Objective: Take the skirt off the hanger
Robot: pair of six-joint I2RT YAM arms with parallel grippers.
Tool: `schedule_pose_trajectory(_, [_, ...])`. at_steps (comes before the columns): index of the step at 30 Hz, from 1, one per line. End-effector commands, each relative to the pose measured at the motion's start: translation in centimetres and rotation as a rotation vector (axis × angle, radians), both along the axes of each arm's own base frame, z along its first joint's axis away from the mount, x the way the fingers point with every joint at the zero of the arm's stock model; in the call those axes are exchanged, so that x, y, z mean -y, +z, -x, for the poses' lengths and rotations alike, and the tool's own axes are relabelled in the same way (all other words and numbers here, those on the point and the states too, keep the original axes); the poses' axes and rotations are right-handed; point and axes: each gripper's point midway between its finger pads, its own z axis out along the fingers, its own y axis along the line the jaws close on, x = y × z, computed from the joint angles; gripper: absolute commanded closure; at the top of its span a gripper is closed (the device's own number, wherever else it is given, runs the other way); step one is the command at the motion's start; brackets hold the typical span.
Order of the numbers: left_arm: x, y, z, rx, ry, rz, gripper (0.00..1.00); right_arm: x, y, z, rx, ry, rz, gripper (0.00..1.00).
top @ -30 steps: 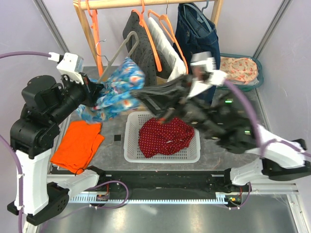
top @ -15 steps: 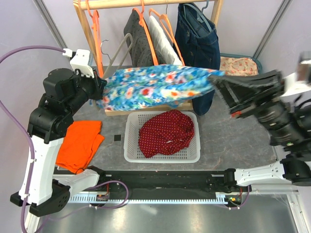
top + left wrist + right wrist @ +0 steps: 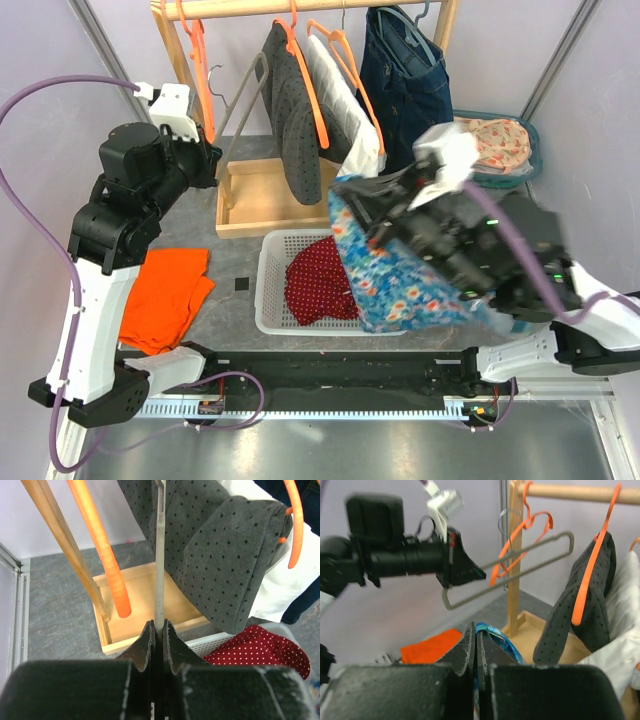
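The blue floral skirt (image 3: 400, 275) hangs from my right gripper (image 3: 348, 200), draped over the right part of the white basket. In the right wrist view that gripper (image 3: 476, 630) is shut on a fold of the skirt (image 3: 497, 636). The grey hanger (image 3: 245, 100) is bare and leans up toward the rack. My left gripper (image 3: 212, 160) holds it at its lower end. In the left wrist view that gripper (image 3: 159, 629) is shut on the hanger's bar (image 3: 159, 555). The hanger also shows in the right wrist view (image 3: 520, 560), apart from the skirt.
The white basket (image 3: 268, 300) holds a red dotted garment (image 3: 315, 275). An orange garment (image 3: 165, 290) lies at the left. The wooden rack's tray base (image 3: 250, 205) stands behind, with a grey dotted garment (image 3: 295, 110) and white cloth on orange hangers and denim (image 3: 400, 70) on a blue-grey one. A teal bin (image 3: 500, 145) is at the back right.
The skirt was stretched between both grippers; now it is off the hanger. My right gripper has carried it down over the basket. My left gripper holds the bare hanger.
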Motion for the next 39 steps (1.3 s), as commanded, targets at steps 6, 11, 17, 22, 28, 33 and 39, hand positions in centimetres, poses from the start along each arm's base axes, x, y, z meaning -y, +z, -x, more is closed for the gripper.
schedule_pose_trajectory(6, [-0.7, 4.0, -0.4, 0.135, 0.042, 0.032, 0.98, -0.5, -0.4, -1.0, -0.002, -0.069, 0.014, 0.98])
schedule_pose_trajectory(11, [-2.1, 3.7, 0.0, 0.141, 0.096, 0.007, 0.98, -0.9, -1.5, -1.6, -0.011, -0.115, 0.046, 0.98])
schedule_pose_trajectory(17, [-3.9, 2.2, 0.7, 0.134, 0.159, -0.061, 0.98, -0.7, -0.2, -3.2, 0.034, -0.229, 0.055, 0.97])
schedule_pose_trajectory(22, [-5.0, 2.3, 1.6, 0.149, 0.197, -0.071, 0.98, -1.4, 2.1, -3.8, 0.064, -0.272, 0.047, 0.97])
schedule_pose_trajectory(28, [-5.8, 3.6, 3.0, 0.179, 0.199, -0.09, 0.98, -1.5, 0.1, -6.0, 0.039, -0.33, 0.066, 0.96])
schedule_pose_trajectory(33, [-4.2, 4.8, 2.7, 0.178, 0.139, -0.023, 0.98, -2.4, 0.9, -9.2, 0.054, -0.342, 0.041, 0.95])
schedule_pose_trajectory(39, [-2.0, 5.8, -0.2, 0.158, 0.096, 0.015, 0.98, -4.9, -4.4, -11.0, -0.009, -0.333, 0.141, 0.99])
